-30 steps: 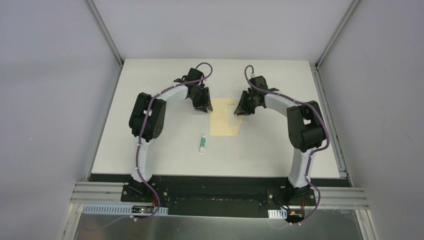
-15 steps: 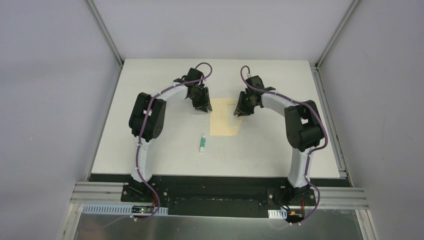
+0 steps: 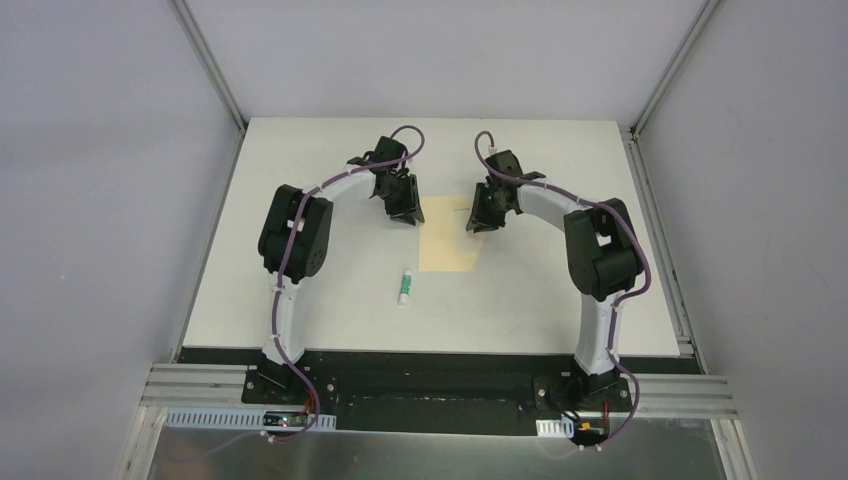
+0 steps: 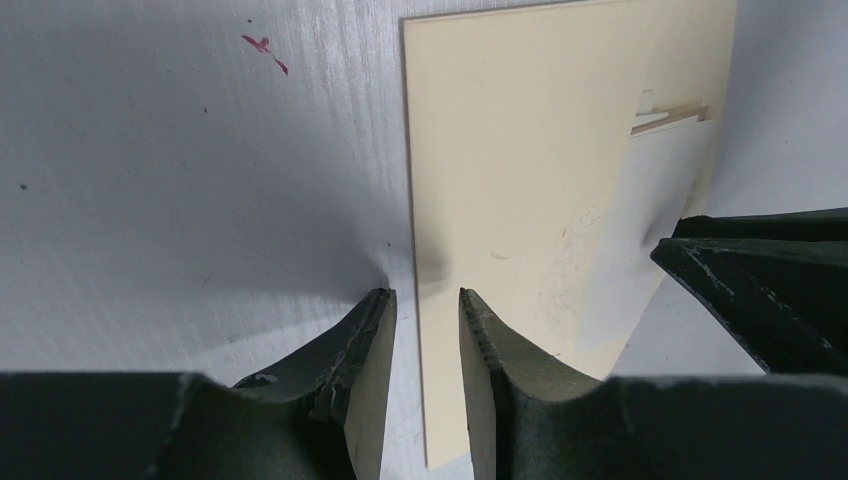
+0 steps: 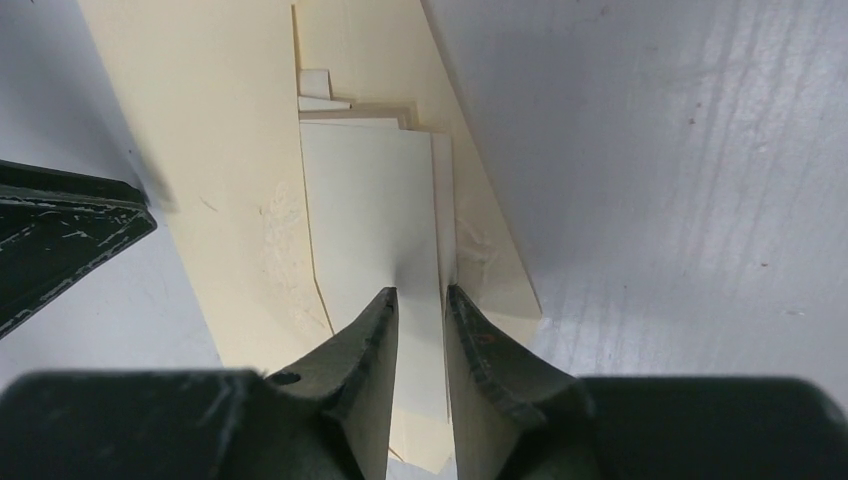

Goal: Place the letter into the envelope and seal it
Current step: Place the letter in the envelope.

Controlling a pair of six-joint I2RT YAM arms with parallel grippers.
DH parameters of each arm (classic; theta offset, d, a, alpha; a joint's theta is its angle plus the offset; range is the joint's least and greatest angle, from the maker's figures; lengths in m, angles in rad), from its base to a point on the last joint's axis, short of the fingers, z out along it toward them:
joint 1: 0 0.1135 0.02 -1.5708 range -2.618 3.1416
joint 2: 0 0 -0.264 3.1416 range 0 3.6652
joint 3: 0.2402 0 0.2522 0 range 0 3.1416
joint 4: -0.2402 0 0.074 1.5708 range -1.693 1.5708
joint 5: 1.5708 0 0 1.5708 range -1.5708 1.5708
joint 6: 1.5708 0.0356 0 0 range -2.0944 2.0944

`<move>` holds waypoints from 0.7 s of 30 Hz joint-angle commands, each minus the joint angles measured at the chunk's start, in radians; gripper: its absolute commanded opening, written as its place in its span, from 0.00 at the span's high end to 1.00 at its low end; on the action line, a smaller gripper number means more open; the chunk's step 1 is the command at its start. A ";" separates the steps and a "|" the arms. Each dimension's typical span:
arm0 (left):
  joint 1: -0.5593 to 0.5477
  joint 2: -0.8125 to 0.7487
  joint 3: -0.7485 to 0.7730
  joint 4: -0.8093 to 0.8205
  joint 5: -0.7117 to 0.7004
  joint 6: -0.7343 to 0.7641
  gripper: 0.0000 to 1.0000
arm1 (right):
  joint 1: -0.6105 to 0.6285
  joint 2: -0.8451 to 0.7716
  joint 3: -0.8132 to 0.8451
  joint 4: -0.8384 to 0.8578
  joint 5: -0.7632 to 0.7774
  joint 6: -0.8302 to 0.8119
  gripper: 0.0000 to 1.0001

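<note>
**Envelope and letter at mid-table, both grippers at the paper**

The envelope (image 3: 448, 245) lies flat on the table (image 3: 300, 200) between the two arms. A small tube (image 3: 404, 287) lies apart from it on the near left side.

Left gripper (image 4: 425, 300): the jaws stand a narrow gap apart at the envelope's left edge. One finger (image 4: 365, 340) is over bare table and the other is over the tan paper. The edge runs between them and lies flat. Nothing is clamped.

Right gripper (image 5: 420, 292): the jaws also stand a narrow gap apart, tips down at the right part of the envelope. The letter (image 5: 365, 200) lies lengthwise there, paler than the envelope, with tan paper showing on both its long sides. Its near end passes between the two fingers. The sheet lies flat and is not pinched. Whether the tips press on it cannot be told.

The letter's far end meets a layered paper edge. How far it is tucked in cannot be told. In the top view the letter cannot be made out.
</note>
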 commanded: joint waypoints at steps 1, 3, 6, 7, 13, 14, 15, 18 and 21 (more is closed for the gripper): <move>-0.006 0.010 0.014 0.034 0.023 -0.011 0.69 | 0.018 0.014 0.047 -0.007 0.026 -0.019 0.73; -0.007 0.011 0.012 0.037 0.022 -0.012 0.69 | 0.023 0.014 0.050 -0.015 0.037 -0.024 0.73; -0.007 0.011 0.009 0.037 0.020 -0.012 0.69 | 0.026 0.009 0.053 -0.027 0.060 -0.029 0.72; -0.008 0.011 0.008 0.037 0.018 -0.012 0.69 | 0.027 0.007 0.051 -0.028 0.065 -0.029 0.71; -0.009 0.012 0.010 0.040 0.026 -0.015 0.69 | 0.031 0.017 0.072 -0.035 0.053 -0.028 0.71; -0.010 0.011 0.010 0.040 0.027 -0.016 0.69 | 0.034 0.021 0.077 -0.035 0.051 -0.026 0.71; -0.010 0.011 0.012 0.042 0.028 -0.018 0.69 | 0.036 0.024 0.082 -0.035 0.046 -0.025 0.72; -0.013 0.013 0.015 0.044 0.034 -0.022 0.69 | 0.042 0.036 0.094 -0.031 0.033 -0.017 0.72; -0.017 0.015 0.018 0.044 0.036 -0.027 0.69 | 0.048 0.045 0.106 -0.028 0.026 -0.013 0.72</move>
